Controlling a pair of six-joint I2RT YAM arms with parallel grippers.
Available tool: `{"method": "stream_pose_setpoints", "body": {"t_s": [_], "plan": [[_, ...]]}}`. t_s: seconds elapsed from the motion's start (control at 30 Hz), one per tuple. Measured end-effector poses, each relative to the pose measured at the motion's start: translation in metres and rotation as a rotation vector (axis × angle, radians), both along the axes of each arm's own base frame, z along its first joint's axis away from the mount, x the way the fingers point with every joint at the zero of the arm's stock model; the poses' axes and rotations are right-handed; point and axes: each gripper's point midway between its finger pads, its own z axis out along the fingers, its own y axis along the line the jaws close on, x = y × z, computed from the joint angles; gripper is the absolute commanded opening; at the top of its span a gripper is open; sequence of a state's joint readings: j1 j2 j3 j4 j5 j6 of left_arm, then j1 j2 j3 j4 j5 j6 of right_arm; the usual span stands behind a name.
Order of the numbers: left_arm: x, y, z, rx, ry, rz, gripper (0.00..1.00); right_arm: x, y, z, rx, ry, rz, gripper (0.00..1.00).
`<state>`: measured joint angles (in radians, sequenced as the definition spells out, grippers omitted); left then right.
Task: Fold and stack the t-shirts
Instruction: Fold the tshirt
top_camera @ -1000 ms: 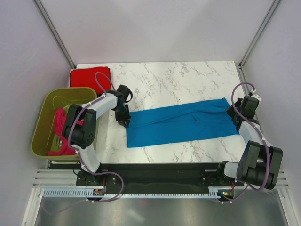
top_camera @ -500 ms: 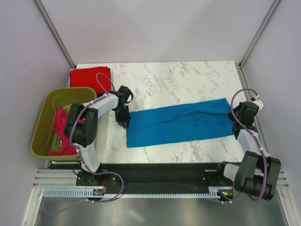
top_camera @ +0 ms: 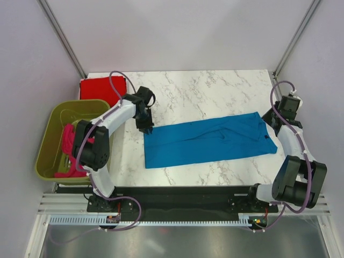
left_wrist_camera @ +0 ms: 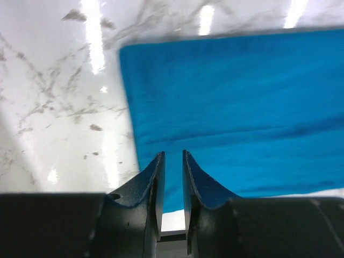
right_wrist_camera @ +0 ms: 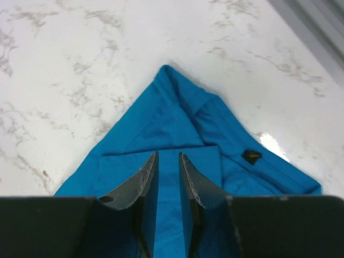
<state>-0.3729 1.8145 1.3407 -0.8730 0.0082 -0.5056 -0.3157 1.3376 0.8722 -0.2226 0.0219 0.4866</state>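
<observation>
The blue t-shirt (top_camera: pixel 209 138) lies on the marble table, folded lengthwise into a long strip. My left gripper (top_camera: pixel 147 129) hovers at its far left corner. In the left wrist view its jaws (left_wrist_camera: pixel 173 156) stand nearly together with nothing between them, over the blue cloth (left_wrist_camera: pixel 242 107). My right gripper (top_camera: pixel 273 125) hangs over the shirt's right end. Its jaws (right_wrist_camera: pixel 168 156) are also close together and empty above the cloth (right_wrist_camera: pixel 177 123). A red t-shirt (top_camera: pixel 99 88) lies folded at the back left. A magenta-pink t-shirt (top_camera: pixel 69 148) lies crumpled in the tub.
The olive-green tub (top_camera: pixel 54 115) stands off the table's left edge. Grey walls and metal frame posts close in the back and sides. A small dark label (right_wrist_camera: pixel 250 156) shows on the shirt near the collar end.
The right arm has lifted and drawn back from the shirt's right edge, uncovering that end. The left gripper has moved a little toward the back, along the shirt's left edge.
</observation>
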Motion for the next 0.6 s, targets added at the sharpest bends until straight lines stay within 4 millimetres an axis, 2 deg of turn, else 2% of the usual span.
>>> {"method": "stream_pose_setpoints", "body": {"t_s": [0.07,0.13,0.27,0.37,0.43,0.6], "plan": [[0.008,-0.017,0.015,-0.036,-0.042,-0.033,0.26,0.009,0.014,0.003,0.011,-0.004,0.068,0.30],[0.012,-0.034,0.024,-0.065,-0.071,-0.069,0.26,0.018,0.033,-0.003,0.030,0.020,0.154,0.32],[0.013,-0.070,0.030,-0.115,-0.084,-0.148,0.25,0.035,0.080,-0.030,0.052,0.120,0.342,0.37],[0.008,-0.088,0.019,-0.130,-0.058,-0.192,0.25,0.042,0.105,-0.048,0.042,0.192,0.462,0.39],[0.004,-0.094,0.008,-0.131,-0.029,-0.206,0.25,0.049,0.119,-0.058,0.029,0.229,0.543,0.40],[-0.001,-0.093,-0.016,-0.123,0.021,-0.213,0.25,0.066,0.133,-0.076,0.000,0.281,0.686,0.41]]}}
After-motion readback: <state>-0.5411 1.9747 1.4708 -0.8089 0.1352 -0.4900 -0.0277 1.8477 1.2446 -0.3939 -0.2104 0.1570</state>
